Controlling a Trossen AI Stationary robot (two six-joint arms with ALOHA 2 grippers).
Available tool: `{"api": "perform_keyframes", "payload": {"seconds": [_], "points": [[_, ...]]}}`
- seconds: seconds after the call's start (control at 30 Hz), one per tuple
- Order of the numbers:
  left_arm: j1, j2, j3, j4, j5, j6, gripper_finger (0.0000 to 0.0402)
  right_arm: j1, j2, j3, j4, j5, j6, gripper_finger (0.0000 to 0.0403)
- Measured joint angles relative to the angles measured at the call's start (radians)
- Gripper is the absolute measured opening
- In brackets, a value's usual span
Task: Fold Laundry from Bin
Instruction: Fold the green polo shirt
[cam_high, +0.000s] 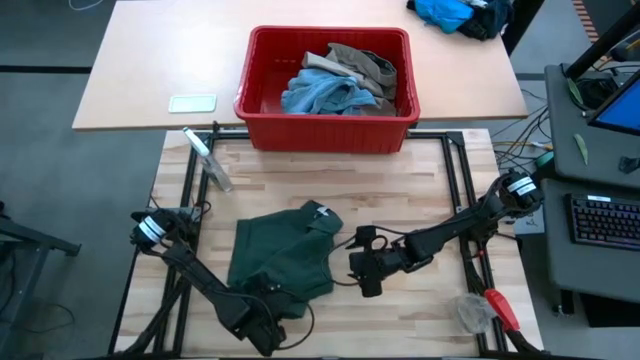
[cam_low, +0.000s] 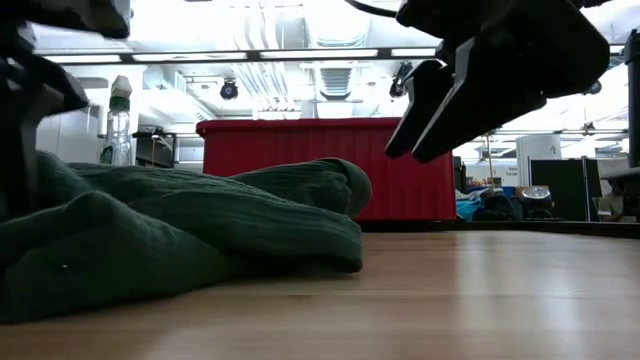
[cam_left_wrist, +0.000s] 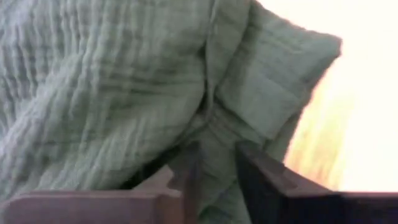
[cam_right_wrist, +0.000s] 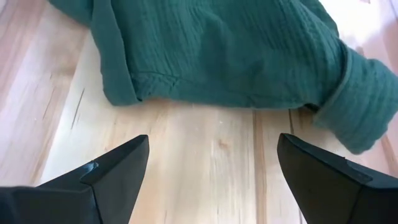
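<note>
The dark green shorts (cam_high: 285, 255) lie crumpled on the wooden table, left of its middle; they also show in the low view (cam_low: 180, 230). My left gripper (cam_high: 270, 298) stands at their near edge, pointing steeply down, its fingers a narrow gap apart (cam_left_wrist: 214, 180) over a fold of the cloth. My right gripper (cam_high: 365, 265) hovers open just right of the shorts, above bare wood (cam_right_wrist: 211, 155). The red bin (cam_high: 330, 128) stands at the far edge. It holds light blue denim (cam_high: 320, 92) and a khaki piece (cam_high: 362, 62). My left gripper has its fingertips (cam_left_wrist: 261, 174) right at a ridged fold of the shorts (cam_left_wrist: 217, 134), coming from above. Cloth shows in the gap between them. I cannot tell whether the fingers touch it.
A clear plastic bottle (cam_high: 208, 158) lies at the table's far left. A red-handled tool and a clear lump (cam_high: 488, 308) sit at the near right corner. Black frame rails (cam_high: 455, 180) border the table. A bright blue cloth heap (cam_high: 455, 12) lies beyond the bin.
</note>
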Motion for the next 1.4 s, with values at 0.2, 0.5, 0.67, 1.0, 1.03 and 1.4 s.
{"api": "perform_keyframes", "payload": {"seconds": [0.2, 0.5, 0.67, 1.0, 1.03, 1.4], "points": [[0.004, -0.001, 0.071, -0.007, -0.137, 0.130, 0.0164, 0.032, 0.000, 0.000, 0.002, 0.001, 0.008, 0.0343], [0.125, -0.002, 0.026, 0.151, -0.270, 0.369, 0.0214, 0.068, 0.000, 0.000, 0.009, 0.002, 0.029, 0.0343], [0.160, -0.002, -0.046, 0.360, -0.247, 0.535, 0.0228, 0.068, 0.000, 0.000, 0.010, 0.002, 0.028, 0.0343], [0.195, -0.002, -0.104, 0.476, -0.156, 0.586, 0.0221, 0.068, 0.000, -0.001, 0.033, 0.002, 0.022, 0.0343], [0.198, -0.002, -0.121, 0.503, -0.153, 0.597, 0.0221, 0.068, 0.000, -0.001, 0.036, 0.002, 0.021, 0.0343], [0.219, 0.033, -0.212, 0.620, -0.166, 0.596, 0.0168, 0.067, 0.000, -0.001, 0.039, 0.004, 0.013, 0.0343]]}}
